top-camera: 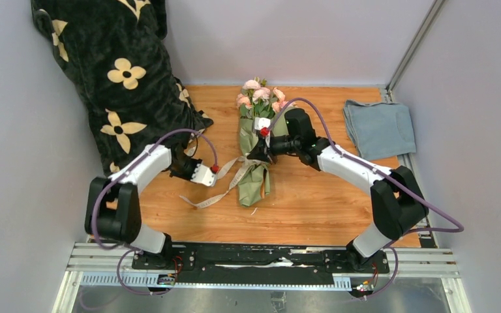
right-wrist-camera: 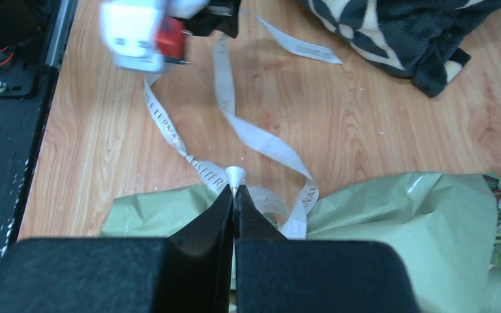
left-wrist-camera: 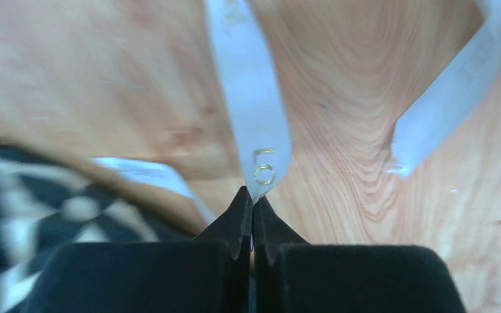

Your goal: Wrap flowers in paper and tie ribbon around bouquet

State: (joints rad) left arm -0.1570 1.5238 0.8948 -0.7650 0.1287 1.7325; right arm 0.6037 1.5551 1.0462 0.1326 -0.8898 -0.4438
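Bouquet of pink blooms in sage-green paper (top-camera: 253,184) lies centrally on the wooden table (top-camera: 326,202). Your left gripper (left-wrist-camera: 253,195) is clamped on the flat cream fabric ribbon (left-wrist-camera: 251,111) left of it. Your right gripper (right-wrist-camera: 235,190) pinches that ribbon at the wrap.

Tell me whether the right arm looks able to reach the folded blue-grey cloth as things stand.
Probably yes: the cloth lies on its own side, with nothing lying between. But the right hand is shut on the ribbon at the bouquet, so it would have to let go first.
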